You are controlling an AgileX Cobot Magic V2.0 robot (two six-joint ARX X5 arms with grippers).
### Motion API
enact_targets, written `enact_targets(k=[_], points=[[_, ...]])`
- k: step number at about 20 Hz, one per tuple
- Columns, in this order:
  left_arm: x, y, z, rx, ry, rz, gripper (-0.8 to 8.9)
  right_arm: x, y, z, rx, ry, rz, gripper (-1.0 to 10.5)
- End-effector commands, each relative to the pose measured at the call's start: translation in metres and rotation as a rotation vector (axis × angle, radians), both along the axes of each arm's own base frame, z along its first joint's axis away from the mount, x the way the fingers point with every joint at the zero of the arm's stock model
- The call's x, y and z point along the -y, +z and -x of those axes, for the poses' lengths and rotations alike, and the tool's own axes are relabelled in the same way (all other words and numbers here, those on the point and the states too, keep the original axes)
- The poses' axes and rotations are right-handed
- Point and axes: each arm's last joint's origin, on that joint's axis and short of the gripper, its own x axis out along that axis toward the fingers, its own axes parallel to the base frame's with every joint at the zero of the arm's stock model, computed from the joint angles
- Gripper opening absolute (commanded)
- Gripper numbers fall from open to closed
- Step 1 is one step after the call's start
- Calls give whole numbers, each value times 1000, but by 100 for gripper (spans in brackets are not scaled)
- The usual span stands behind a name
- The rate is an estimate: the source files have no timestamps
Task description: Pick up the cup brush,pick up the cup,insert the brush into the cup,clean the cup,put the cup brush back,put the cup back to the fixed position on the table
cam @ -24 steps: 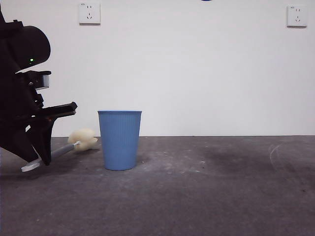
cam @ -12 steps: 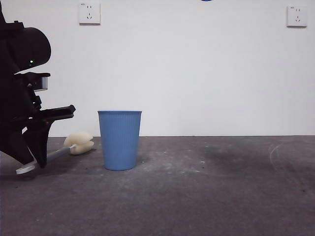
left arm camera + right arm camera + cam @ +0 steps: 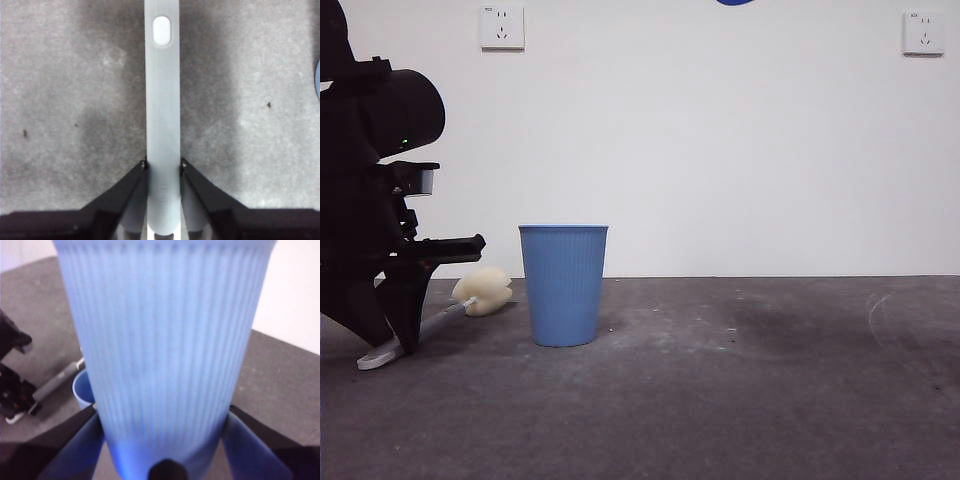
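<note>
In the front view my left gripper (image 3: 405, 335) is low at the far left, shut on the grey handle of the cup brush (image 3: 445, 318). The brush's white end touches the table (image 3: 740, 400), and its cream sponge head (image 3: 483, 290) lies beside a blue ribbed cup (image 3: 563, 285) standing upright. In the left wrist view the jaws of the left gripper (image 3: 162, 162) close on the handle (image 3: 162, 100). In the right wrist view my right gripper (image 3: 162, 415) is shut on a second blue cup (image 3: 165, 340), held high above the table. The right gripper is out of the front view.
A blue sliver (image 3: 733, 2) shows at the top edge of the front view. The right wrist view looks down on the standing cup's rim (image 3: 82, 387), the brush handle (image 3: 60, 380) and the left arm (image 3: 15, 390). A white wall with sockets stands behind.
My left arm has sunk and shifted slightly right. The brush's white end has come down onto the table and the sponge head sits lower. The standing cup has not moved.
</note>
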Motion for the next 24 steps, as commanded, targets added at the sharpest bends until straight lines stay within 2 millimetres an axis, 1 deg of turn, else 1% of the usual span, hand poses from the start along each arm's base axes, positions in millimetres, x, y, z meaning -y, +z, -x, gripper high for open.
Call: enact_targets(k=[1, 2, 3, 4, 5, 8, 11, 12, 13, 14, 16, 18, 21, 24], points=[[2, -15, 5, -73, -19, 2, 167, 1, 0, 1, -3, 1, 0, -13], [2, -14, 5, -82, -19, -1, 358, 1, 0, 1, -1, 0, 2, -13], [2, -14, 6, -88, -19, -3, 480, 1, 1, 1, 2, 1, 2, -13], [1, -12, 8, -95, -21, -7, 506, 0, 1, 1, 10, 5, 9, -13], [1, -10, 8, -90, -23, -6, 504, 0, 2, 1, 17, 7, 11, -13], [0, 9, 11, -23, -32, 12, 504, 0, 3, 0, 35, 11, 20, -13], [-4, 41, 21, 79, -59, 29, 504, -2, 5, -2, 97, 20, 6, -13], [-5, 54, 27, 118, -81, 52, 504, -2, 3, -5, 123, 15, -16, -13], [-6, 67, 34, 163, -96, 83, 504, -1, -2, -10, 145, 2, -43, -13], [-8, 82, 42, 207, -117, 126, 503, 0, -11, -14, 152, -3, -59, -13], [-12, 110, 61, 309, -155, 203, 503, 5, -38, -22, 162, 2, -87, -13], [-17, 130, 78, 377, -187, 255, 503, 12, -63, -30, 161, 1, -108, -13], [-23, 148, 101, 440, -211, 294, 503, 21, -98, -44, 145, 18, -147, -13], [-29, 156, 117, 461, -216, 301, 503, 22, -136, -63, 101, 30, -172, -13]])
